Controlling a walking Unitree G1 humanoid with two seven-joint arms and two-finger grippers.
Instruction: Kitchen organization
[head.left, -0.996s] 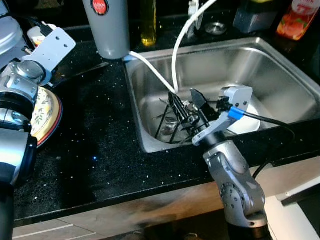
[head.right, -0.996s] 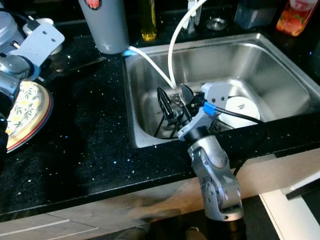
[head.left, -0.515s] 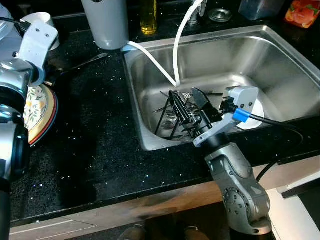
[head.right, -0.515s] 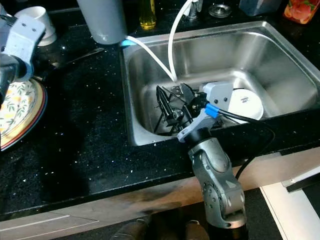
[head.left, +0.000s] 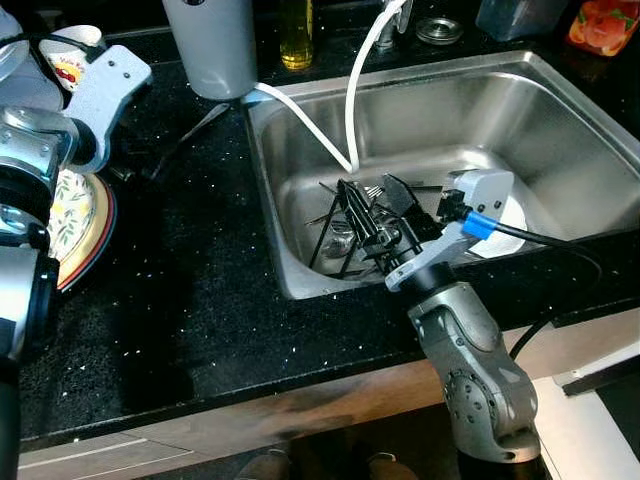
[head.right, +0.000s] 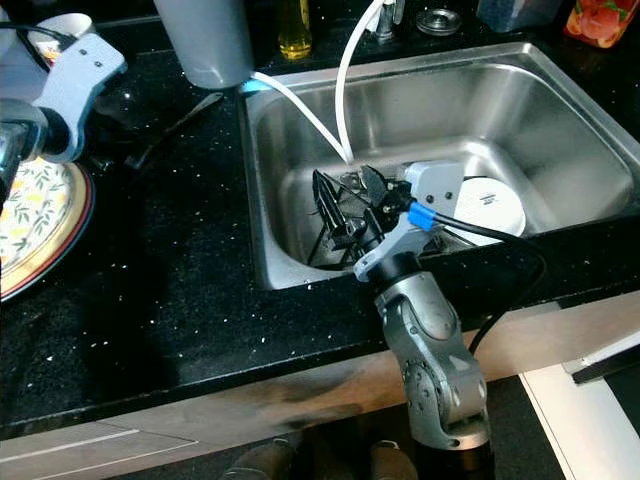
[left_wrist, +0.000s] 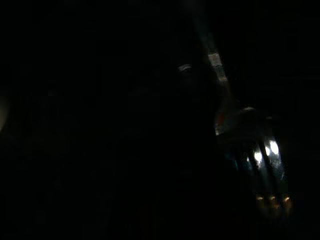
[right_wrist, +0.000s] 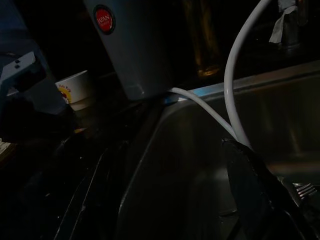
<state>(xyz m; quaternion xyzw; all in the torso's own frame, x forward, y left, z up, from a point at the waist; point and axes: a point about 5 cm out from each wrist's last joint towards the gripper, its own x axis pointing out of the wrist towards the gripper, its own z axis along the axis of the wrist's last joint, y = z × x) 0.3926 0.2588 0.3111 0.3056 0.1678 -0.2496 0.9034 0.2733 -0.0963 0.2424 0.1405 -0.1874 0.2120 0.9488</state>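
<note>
Steel sink (head.left: 560, 120), set in the black speckled desk (head.left: 200, 290): holds a heap of cutlery (head.left: 350, 225) at its near left and a white plate (head.left: 500, 235) to the right. Right end effector (head.left: 375, 215): fingers apart, hovering over the cutlery. Left end effector (head.left: 135, 160): at the far left above the desk, beside a patterned plate (head.left: 80, 225); finger state cannot be told. Grey canister (head.left: 212, 45), white hose (head.left: 352, 110): far side.

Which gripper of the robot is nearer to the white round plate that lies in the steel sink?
Right. The right gripper is held above the steel sink, beside the white round plate. The left gripper is over the black counter, left of the sink.
</note>
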